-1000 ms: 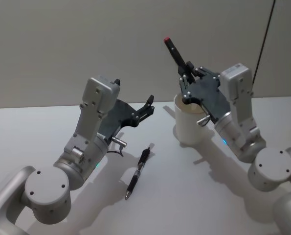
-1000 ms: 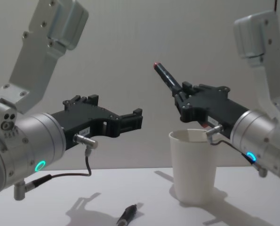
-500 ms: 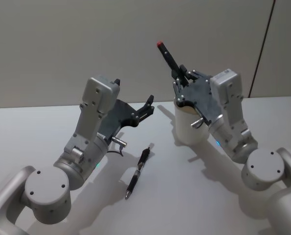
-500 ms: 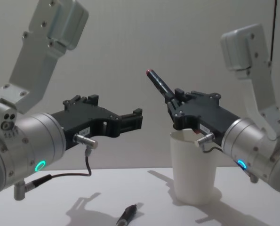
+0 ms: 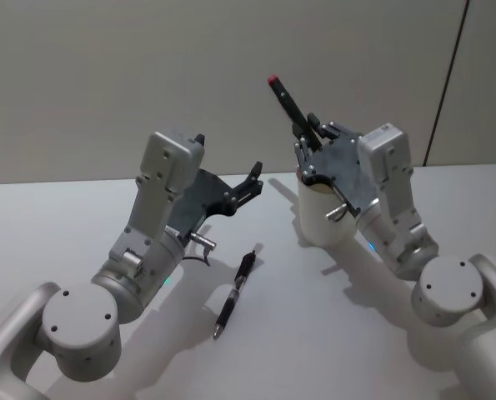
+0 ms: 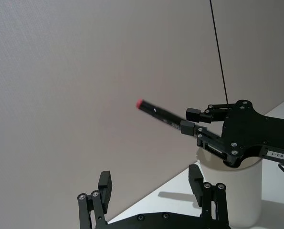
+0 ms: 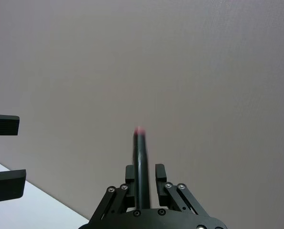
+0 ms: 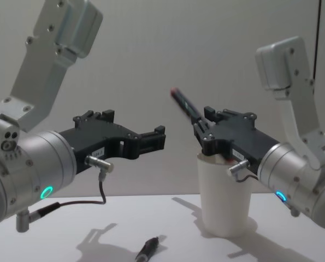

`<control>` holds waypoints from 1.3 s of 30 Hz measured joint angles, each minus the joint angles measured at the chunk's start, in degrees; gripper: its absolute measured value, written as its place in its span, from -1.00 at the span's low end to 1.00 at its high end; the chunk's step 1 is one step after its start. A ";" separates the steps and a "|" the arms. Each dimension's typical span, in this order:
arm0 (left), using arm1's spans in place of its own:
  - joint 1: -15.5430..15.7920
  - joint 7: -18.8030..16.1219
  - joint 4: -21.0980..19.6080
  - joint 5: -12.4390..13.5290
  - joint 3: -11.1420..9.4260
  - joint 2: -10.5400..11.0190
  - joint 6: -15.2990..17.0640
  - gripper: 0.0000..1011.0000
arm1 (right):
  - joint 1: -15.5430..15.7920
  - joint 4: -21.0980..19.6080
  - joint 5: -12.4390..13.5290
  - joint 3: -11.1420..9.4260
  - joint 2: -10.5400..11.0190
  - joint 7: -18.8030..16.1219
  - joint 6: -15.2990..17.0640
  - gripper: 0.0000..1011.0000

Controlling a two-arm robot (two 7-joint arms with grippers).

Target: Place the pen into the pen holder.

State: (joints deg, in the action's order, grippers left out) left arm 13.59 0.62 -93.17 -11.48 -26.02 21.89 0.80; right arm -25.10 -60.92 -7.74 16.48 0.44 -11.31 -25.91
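My right gripper (image 5: 308, 135) is opening and letting go of a black pen (image 5: 288, 104) with a red end, which slants up and to the left. The gripper sits just over the rim of the pen holder, a white paper cup (image 5: 318, 218) that stands upright on the table. From the chest view the pen (image 8: 183, 103) rises out of the gripper (image 8: 201, 123) above the cup (image 8: 225, 202). The pen's lower end is hidden behind the gripper. My left gripper (image 5: 254, 177) hangs open and empty to the left of the cup, above the table.
A second black pen (image 5: 235, 293) lies on the white table (image 5: 314, 333) between the two arms, in front of the left gripper. A plain wall stands behind. A dark cable (image 5: 446, 75) runs down the wall at the right.
The right gripper has moved slightly left and down with the pen, still over the cup's rim. The left arm has not moved.
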 joint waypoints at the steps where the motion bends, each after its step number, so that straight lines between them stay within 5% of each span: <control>1: 0.00 0.00 0.00 0.00 0.00 0.00 0.00 0.98 | -0.05 0.12 -0.03 -0.01 0.00 0.02 -0.10 -0.49; 24: 0.00 0.00 0.00 0.00 0.00 0.00 0.00 0.98 | -0.24 0.88 -0.24 -0.01 -0.06 0.19 -0.77 0.86; 31: 0.00 0.00 0.00 0.00 0.00 0.00 0.00 0.98 | -0.08 0.38 0.18 -0.09 0.05 0.09 -0.53 0.98; 39: 0.00 0.00 0.00 0.00 0.00 0.00 0.00 0.98 | 2.70 -5.44 3.83 -0.83 1.31 -0.29 2.36 0.98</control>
State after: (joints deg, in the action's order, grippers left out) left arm 13.59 0.62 -93.18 -11.48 -26.02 21.90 0.80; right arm -22.40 -66.36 -3.90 15.65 1.76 -11.60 -23.55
